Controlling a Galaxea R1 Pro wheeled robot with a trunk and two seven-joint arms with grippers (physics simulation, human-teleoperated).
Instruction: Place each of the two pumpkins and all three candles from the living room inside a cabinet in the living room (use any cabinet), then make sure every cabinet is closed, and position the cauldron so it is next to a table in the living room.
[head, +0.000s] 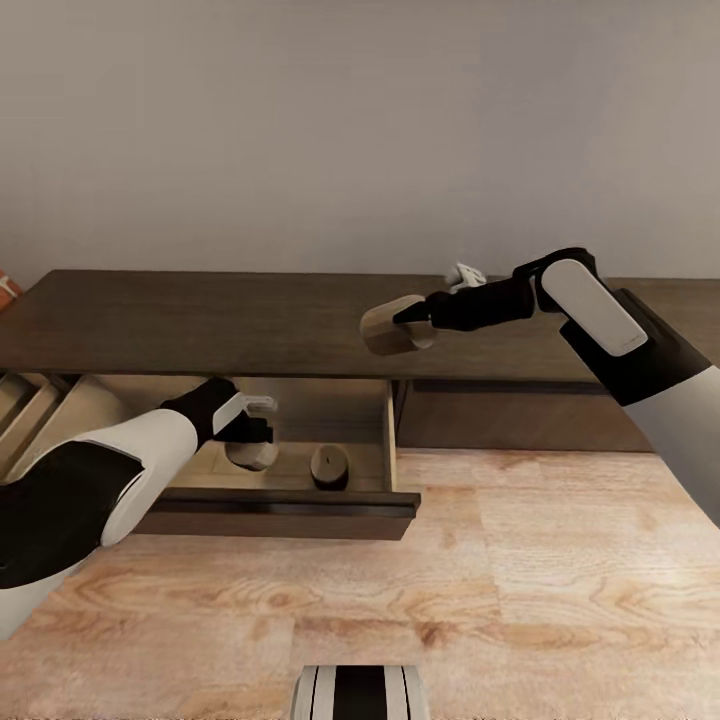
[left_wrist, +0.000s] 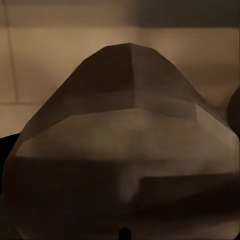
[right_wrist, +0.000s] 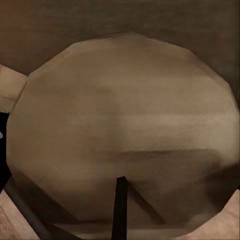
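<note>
Stowing candles: left end effector (head: 252, 432) clamped on candle (head: 252, 450) inside open drawer (head: 300, 500); right end effector (head: 408, 318) gripping 2nd candle (head: 392, 327) above drawer. Next: release left, lower right into drawer.

Three candles: one (head: 392, 327) above the cabinet top, one (head: 252, 452) in an open drawer (head: 300, 500), one (head: 329, 465) resting beside it. One cabinet (head: 200, 320), two drawers pulled out. Two grippers, left (head: 250, 430) and right (head: 410, 315).

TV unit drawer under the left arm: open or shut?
Open. The dark-brown wooden drawer is pulled out from the long low cabinet, its pale interior exposed, with a squat brown candle lying inside.
</note>
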